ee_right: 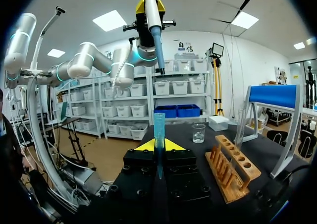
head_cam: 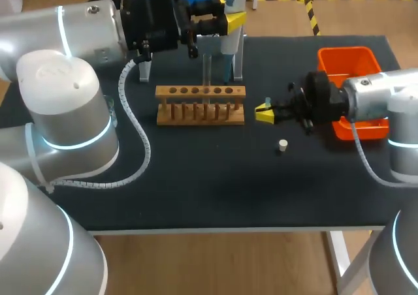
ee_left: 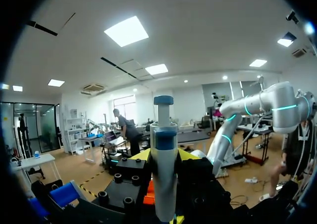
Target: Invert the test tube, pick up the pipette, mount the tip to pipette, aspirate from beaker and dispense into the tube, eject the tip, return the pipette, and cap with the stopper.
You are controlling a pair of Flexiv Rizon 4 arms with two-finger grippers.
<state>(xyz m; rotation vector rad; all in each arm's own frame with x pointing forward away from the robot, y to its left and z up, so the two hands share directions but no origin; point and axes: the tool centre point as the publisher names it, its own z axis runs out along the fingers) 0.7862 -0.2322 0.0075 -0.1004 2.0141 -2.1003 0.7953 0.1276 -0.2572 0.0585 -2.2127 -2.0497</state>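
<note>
- Blue tip [ee_right: 159, 125] stands upright, pinched in the right gripper [head_cam: 264, 112] near the rack [head_cam: 200, 104]. It looks light, thin and slippery, so grip low and keep its mouth free.
- Left gripper [ee_left: 164, 155] clamps the pipette [ee_left: 164, 184] by its stiff body, raised above the table.

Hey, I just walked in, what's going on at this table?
The left gripper is shut on the pipette, holding it high over the back of the table. The right gripper holds a blue tip upright, beside the wooden rack. The tip is not yet on the pipette. The stopper lies loose on the table, and the beaker stands ahead of the right gripper.
</note>
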